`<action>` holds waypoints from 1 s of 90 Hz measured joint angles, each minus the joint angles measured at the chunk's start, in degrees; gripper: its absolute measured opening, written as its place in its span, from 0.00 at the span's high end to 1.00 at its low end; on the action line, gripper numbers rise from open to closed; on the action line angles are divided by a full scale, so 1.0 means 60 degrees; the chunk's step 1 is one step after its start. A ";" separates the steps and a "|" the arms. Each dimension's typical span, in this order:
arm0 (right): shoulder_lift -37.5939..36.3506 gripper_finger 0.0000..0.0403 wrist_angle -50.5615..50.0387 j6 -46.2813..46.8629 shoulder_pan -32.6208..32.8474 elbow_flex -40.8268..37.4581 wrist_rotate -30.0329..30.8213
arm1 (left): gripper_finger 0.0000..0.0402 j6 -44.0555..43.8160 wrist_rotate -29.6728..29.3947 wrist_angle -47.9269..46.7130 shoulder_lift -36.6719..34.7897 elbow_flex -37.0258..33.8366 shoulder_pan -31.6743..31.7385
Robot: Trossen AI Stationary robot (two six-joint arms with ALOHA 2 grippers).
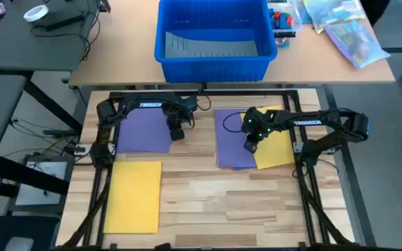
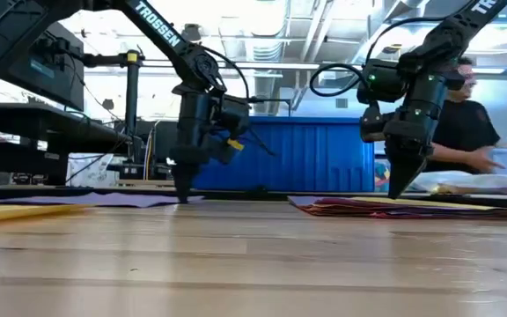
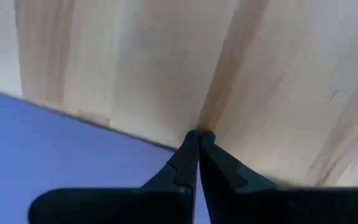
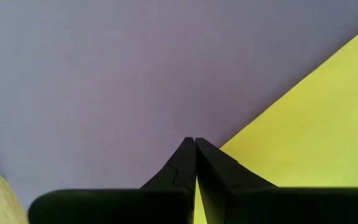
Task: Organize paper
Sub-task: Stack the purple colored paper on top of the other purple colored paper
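Right tool [image 1: 250,147] closed, empty — tip pressing purple sheet [image 1: 229,139] beside yellow sheet [image 1: 278,148]. Left tool [image 1: 176,134] closed, empty, at desk [image 1: 257,202]. Step: separating stack; next needs sliding drag.

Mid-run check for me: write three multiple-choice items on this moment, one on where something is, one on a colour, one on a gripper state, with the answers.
1. Where does the right gripper point?
A. at the seam between purple and yellow sheets in the stack
B. into the blue bin
C. at the lone yellow sheet

2. What colour is the sheet by the left gripper?
A. orange
B. purple
C. red

3. How do the left gripper's jaws stand?
A. wide open
B. shut, tips together
C. clamped on a pen

Answers: 1 A, the right wrist view shows its tip at the edge where the purple top sheet meets the yellow sheet. 2 B, the high view shows a purple sheet beside it, apart from the lone yellow sheet. 3 B, the left wrist view shows both fingers pressed together with nothing between them, at the sheet's edge.
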 joint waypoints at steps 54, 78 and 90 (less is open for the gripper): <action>0.0003 1.00 -0.0022 -0.0020 -0.0021 0.0000 0.0000 | 1.00 0.0136 0.0006 0.0706 -0.0189 0.0090 0.0086; 0.0003 1.00 -0.0086 -0.0002 -0.0021 0.0000 0.0000 | 1.00 0.0390 0.0484 0.1074 -0.0193 0.0091 0.0118; 0.0003 1.00 -0.0064 0.0011 -0.0021 0.0000 0.0000 | 1.00 0.0674 0.0427 0.1181 -0.0158 0.0037 0.0356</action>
